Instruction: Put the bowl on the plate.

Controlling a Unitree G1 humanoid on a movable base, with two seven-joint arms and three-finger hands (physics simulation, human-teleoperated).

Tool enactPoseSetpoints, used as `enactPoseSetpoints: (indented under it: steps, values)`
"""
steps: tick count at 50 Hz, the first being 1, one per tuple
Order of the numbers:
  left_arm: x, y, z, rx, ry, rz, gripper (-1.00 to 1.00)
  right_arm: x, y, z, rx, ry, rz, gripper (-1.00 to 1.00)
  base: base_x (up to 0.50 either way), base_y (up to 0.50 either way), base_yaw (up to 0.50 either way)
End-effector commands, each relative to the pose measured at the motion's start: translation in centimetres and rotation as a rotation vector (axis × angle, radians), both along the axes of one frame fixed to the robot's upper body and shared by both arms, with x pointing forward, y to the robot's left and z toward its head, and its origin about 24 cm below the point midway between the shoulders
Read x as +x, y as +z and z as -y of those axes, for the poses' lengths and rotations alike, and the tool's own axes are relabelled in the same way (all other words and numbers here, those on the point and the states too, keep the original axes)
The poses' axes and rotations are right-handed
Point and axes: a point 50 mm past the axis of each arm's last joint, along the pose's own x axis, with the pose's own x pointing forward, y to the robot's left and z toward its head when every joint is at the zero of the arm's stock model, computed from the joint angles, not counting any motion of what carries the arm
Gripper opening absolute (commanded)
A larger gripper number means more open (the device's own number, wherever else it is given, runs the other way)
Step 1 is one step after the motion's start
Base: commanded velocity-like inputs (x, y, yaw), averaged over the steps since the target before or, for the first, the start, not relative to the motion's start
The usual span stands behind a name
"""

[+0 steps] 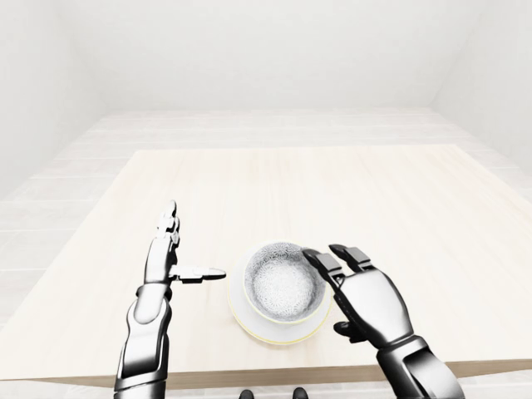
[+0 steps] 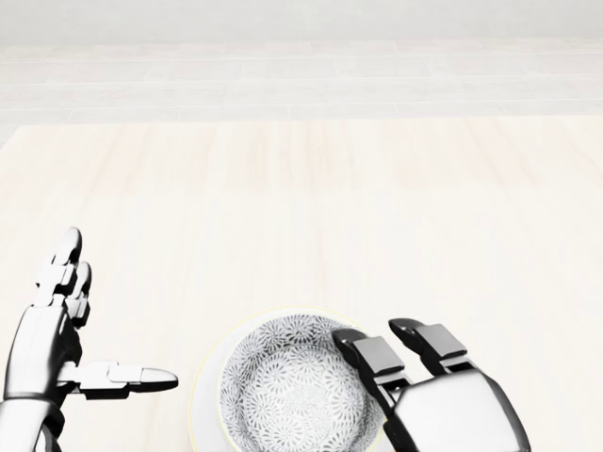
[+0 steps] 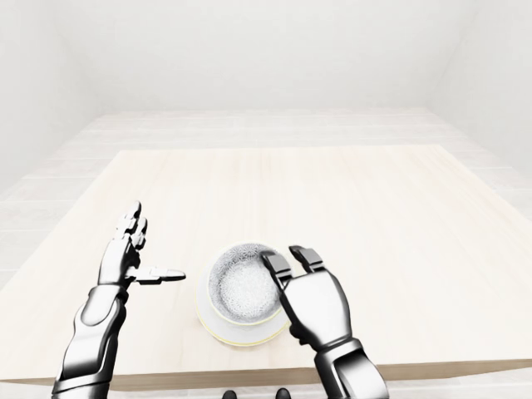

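Note:
A white bowl [image 1: 283, 287] with a grey speckled inside stands upright on a pale round plate [image 1: 278, 337], near the bottom edge of the wooden table [image 1: 332, 191]. My right hand [image 1: 328, 291] stands at the bowl's right side. One of its fingers [image 2: 363, 353] reaches over the rim, its thumb stays outside the wall, and the fingers look spread rather than closed. My left hand [image 1: 187, 245] is open to the left of the plate, fingers pointing up the view and thumb pointing toward the plate without touching it.
The table's near edge [image 1: 274, 376] runs just below the plate and both forearms. Pale floor and white walls surround the table.

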Motion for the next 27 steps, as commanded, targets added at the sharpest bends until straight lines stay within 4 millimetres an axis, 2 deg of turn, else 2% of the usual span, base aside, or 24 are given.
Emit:
enactPoseSetpoints:
  steps: [1, 7, 9, 12, 13, 27]
  values:
    - [0.0, 0.3, 0.0, 0.002, 0.005, 0.003, 1.00, -0.1, 1.4, 2.7, 0.104, -0.116, 0.041, 0.64, 0.00, 0.00, 0.00]
    - [0.0, 0.8, -0.2, 0.006, 0.008, 0.014, 1.00, 0.1, 1.6, 3.9, 0.186, -0.184, 0.054, 0.66, 0.00, 0.00, 0.00]
    - [0.0, 0.8, -0.2, 0.009, 0.006, 0.016, 1.00, 0.2, 1.7, 4.2, 0.224, -0.203, 0.065, 0.80, 0.00, 0.00, 0.00]
    - [0.0, 0.9, -0.2, 0.009, 0.006, 0.020, 1.00, 0.4, 2.0, 4.2, 0.256, -0.206, 0.077, 0.87, 0.00, 0.00, 0.00]
    - [0.0, 1.0, -0.2, 0.009, 0.007, 0.022, 1.00, 0.5, 2.0, 4.3, 0.259, -0.211, 0.077, 1.00, 0.00, 0.00, 0.00]
    - [-0.4, 1.0, -0.6, 0.013, 0.016, 0.025, 1.00, 1.3, 2.8, 5.6, 0.427, -0.300, 0.120, 1.00, 0.00, 0.00, 0.00]
